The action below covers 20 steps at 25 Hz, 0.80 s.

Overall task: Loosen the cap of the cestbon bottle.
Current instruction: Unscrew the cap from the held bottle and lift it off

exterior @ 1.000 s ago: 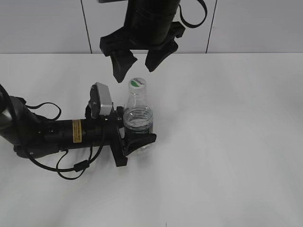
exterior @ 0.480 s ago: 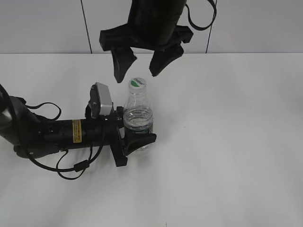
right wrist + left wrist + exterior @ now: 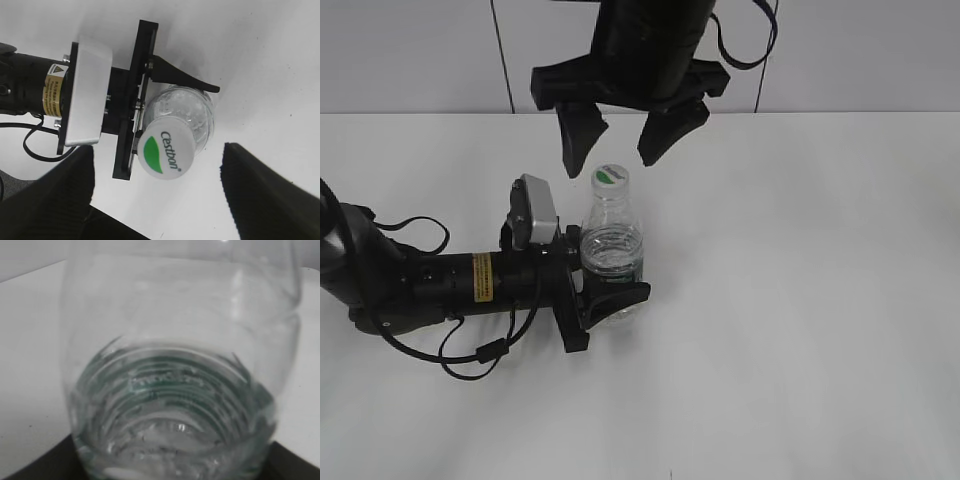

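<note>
The clear cestbon bottle (image 3: 613, 250) stands upright on the white table, its dark green label band low on the body. It fills the left wrist view (image 3: 180, 365). My left gripper (image 3: 610, 292) is shut on the bottle's lower body from the left. The white cap (image 3: 611, 177) with a green mark sits on the bottle's neck. It shows from above in the right wrist view (image 3: 166, 151), with "Cestbon" printed on it. My right gripper (image 3: 616, 150) hangs open just above the cap, one finger on each side, touching nothing. Its fingers flank the cap in the right wrist view (image 3: 157, 187).
The white table (image 3: 800, 300) spreads to the right and front of the bottle. A tiled wall (image 3: 420, 50) runs along the back. The left arm's black body and cables (image 3: 450, 285) lie on the table at the left.
My right gripper has shifted slightly and turned a little above the cap. The bottle and the left gripper have not moved.
</note>
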Each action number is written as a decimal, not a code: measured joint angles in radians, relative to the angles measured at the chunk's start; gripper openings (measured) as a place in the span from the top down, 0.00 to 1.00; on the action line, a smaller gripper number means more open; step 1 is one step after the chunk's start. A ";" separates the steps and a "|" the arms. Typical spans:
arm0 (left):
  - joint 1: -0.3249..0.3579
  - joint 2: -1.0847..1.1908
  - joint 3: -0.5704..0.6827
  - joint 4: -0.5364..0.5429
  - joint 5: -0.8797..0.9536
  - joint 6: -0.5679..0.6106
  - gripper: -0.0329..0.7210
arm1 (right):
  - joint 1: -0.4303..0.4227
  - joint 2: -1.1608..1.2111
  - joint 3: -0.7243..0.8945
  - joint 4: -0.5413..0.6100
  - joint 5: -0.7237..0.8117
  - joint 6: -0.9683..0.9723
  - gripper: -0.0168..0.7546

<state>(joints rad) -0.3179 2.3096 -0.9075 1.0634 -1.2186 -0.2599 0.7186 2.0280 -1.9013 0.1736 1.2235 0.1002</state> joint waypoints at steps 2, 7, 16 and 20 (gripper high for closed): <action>0.000 0.000 0.000 0.000 0.000 0.000 0.41 | 0.000 0.010 0.000 0.000 0.000 0.003 0.21; 0.000 0.000 0.000 0.000 0.000 0.000 0.41 | 0.000 0.036 0.000 0.001 0.000 0.000 0.21; 0.000 0.000 0.000 0.000 0.000 -0.001 0.41 | 0.000 0.038 0.000 -0.010 0.000 -0.020 0.21; 0.000 0.000 0.000 0.000 0.000 -0.001 0.41 | 0.000 0.047 0.000 -0.010 0.000 -0.028 0.21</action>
<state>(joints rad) -0.3179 2.3096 -0.9075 1.0634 -1.2186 -0.2605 0.7186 2.0755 -1.9013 0.1635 1.2235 0.0722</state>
